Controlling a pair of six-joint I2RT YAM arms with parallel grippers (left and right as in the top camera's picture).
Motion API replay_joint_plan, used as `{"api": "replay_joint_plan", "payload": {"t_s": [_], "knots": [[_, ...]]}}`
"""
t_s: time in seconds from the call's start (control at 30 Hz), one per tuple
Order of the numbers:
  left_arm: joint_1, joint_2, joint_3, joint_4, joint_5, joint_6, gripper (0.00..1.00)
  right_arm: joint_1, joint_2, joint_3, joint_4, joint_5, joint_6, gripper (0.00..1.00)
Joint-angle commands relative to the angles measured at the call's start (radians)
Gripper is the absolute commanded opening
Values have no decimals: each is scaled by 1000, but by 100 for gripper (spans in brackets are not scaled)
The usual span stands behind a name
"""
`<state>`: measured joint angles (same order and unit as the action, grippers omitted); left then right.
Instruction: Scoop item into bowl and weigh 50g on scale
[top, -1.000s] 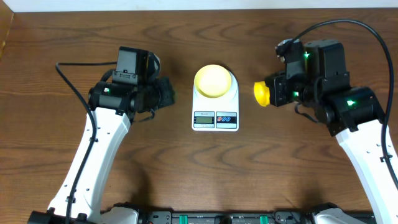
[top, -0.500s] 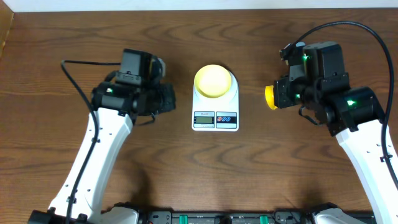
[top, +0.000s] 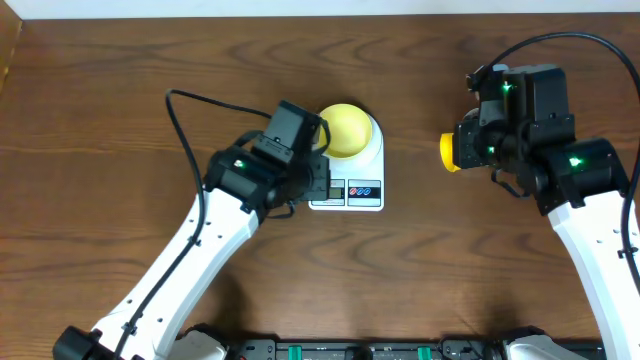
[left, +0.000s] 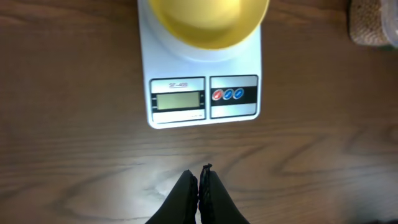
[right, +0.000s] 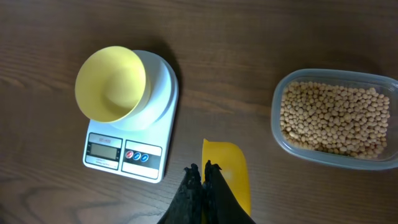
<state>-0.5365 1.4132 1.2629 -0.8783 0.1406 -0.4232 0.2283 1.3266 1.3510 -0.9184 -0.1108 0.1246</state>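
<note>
**benchwatcher:** Dark wood table (top: 90, 120), seen from where I'm standing. Starting on the left: the left arm (top: 190, 260) reaches in diagonally. Its left gripper (left: 199, 179) hangs over the left edge of the scale (left: 202, 93), by the display. Fingers are closed tight, tip to tip.

**soyguy:** and the bowl?

**benchwatcher:** The pale-yellow bowl (top: 345, 128) sits on the scale's round platform, at the back end away from the display. The digits are too small for me to read.

**soyguy:** what's the right side doing

**benchwatcher:** The right gripper (right: 200, 177) hovers off to the right of the scale, clear of it. It's clamped narrow on a bright yellow scoop (right: 227, 171) that sticks out ahead of the fingers. Further right, the beans (right: 329, 118) sit in a clear plastic container (right: 275, 124) on the table. That container stands apart from both the scoop and the scale.
</note>
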Motion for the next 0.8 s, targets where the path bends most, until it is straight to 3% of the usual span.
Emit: {"api": "replay_joint_plan", "payload": {"t_s": [0.0,0.2,0.4,0.6,0.63,0.7,0.77], "knots": [[-53,46,-1,8,-120,-172,7,-7,-12,19,3,7,-2,1],[-94,144,-1,21,-179,-358,7,-7,-12,19,2,8,-2,1],[-147,216,-1,50,-180,-357,7,-7,-11,18,4,8,-2,1],[-183,281,-1,51,-194,-258,8,-7,-8,15,6,8,-2,1],[-186,288,-1,49,-194,-247,23,-7,-6,15,6,8,-2,1],[-190,304,-1,42,-194,-243,65,-7,-1,15,6,8,-3,1],[-190,314,-1,38,-194,-242,73,-7,5,15,8,8,-2,1]]}}
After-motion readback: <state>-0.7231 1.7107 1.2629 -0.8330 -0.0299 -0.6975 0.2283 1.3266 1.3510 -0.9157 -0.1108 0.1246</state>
